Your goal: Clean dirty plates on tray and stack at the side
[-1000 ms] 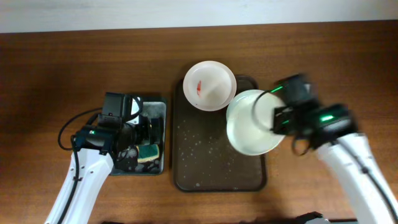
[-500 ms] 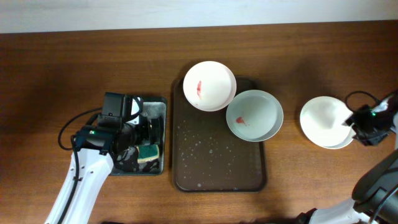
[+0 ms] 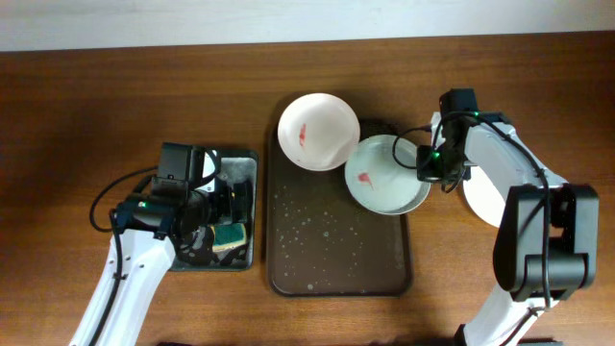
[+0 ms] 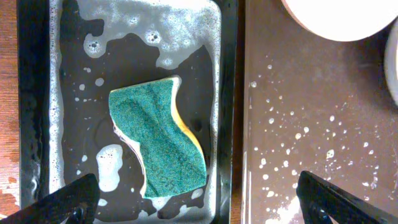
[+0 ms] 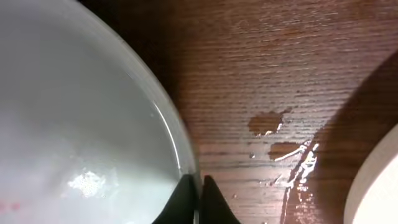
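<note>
Right gripper (image 5: 198,194) pinched tight on plate (image 3: 384,178) rim, toward bench (image 3: 96,96) right edge. Thin glossy rim could slip, plate knocking neighbour plate (image 3: 318,132). Left gripper (image 4: 196,186) wide open, empty.

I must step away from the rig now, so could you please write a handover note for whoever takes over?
Left hand open above the sponge in the soapy black tray, holding nothing.
Right hand shut on the rim of the pale green plate, red-smeared, at the brown tray's right edge.
White plate, also smeared, at the tray's far end, overhanging its rim.
Third plate on the table at right, partly behind the right arm; no smear visible.
Left to do: clean both smeared plates and stack them there.
</note>
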Motion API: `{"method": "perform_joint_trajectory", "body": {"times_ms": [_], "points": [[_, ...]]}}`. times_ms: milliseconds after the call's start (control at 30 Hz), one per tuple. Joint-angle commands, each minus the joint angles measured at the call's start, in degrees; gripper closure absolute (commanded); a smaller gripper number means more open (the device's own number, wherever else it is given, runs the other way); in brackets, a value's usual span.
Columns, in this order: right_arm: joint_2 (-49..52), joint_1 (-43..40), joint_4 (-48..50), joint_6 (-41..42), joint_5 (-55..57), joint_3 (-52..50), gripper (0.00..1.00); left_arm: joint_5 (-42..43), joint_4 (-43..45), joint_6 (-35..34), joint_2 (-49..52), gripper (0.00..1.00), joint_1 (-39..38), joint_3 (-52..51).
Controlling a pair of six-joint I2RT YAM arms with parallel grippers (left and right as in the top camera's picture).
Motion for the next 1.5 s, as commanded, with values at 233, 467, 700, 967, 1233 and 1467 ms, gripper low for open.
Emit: {"method": "perform_joint_trajectory", "body": {"times_ms": [233, 467, 700, 967, 1233, 1467], "points": [[-17.66, 18.27, -10.12, 20.13, -0.87, -13.51, 0.96, 0.44, -0.04, 0.52, -0.33, 0.01, 0.37, 0.63], [-23.3, 21.53, -5.44, 16.35, -2.45, -12.2, 0.6, 0.7, 0.57, -1.68, -0.33, 0.01, 0.35, 0.63], [-42.58, 21.62, -10.34, 9.4, -2.47, -8.92, 0.46, -3.65, 12.35, -8.87, 5.81, 0.36, 0.2, -15.08], [-41.7, 21.64, -12.72, 9.42, -2.49, -8.94, 0.47, 1.29, 18.8, -12.44, 19.26, 1.0, 0.26, -14.38], [-41.7, 21.64, -12.63, 9.42, -2.47, -8.94, 0.47, -6.47, 10.71, -8.57, 18.6, 0.53, 0.26, -3.5], [-41.7, 21.64, -12.7, 9.42, -2.47, -8.94, 0.47, -6.45, 13.49, -8.52, 26.73, 1.0, 0.26, -3.48]]}}
